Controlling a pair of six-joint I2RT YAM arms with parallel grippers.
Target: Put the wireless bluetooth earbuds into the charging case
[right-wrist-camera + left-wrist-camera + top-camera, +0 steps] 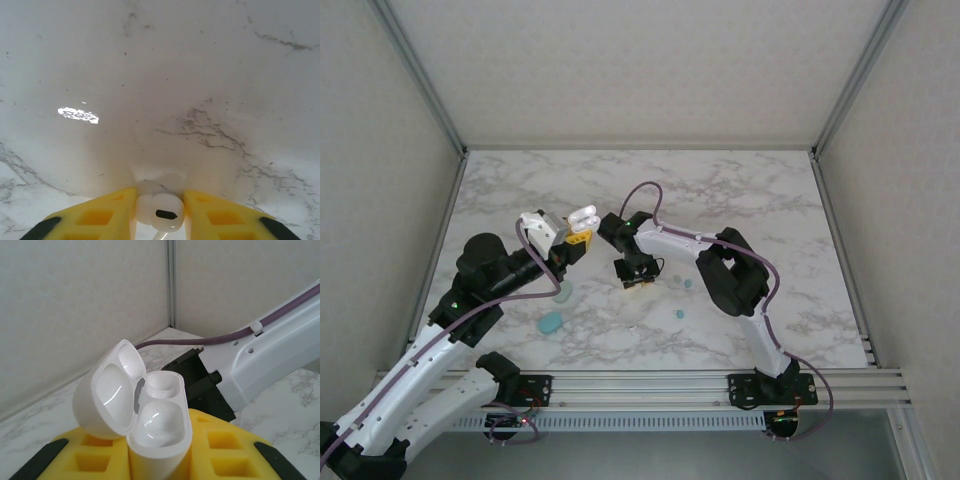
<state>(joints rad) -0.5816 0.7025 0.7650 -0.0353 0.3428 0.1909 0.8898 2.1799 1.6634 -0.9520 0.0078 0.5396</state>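
The left gripper point(578, 236) pinches the open white case point(160, 425), raised left of centre. The right gripper point(638, 280) pinches a white earbud point(161, 212) just over the table point(740, 190), centre. Small teal earbuds point(679, 314) lie right of it.

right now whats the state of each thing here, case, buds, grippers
charging case: lid open, both wells empty
left gripper: shut on the charging case
white earbud: pinched, close to the table
right gripper: shut on the white earbud
teal buds: loose on the table
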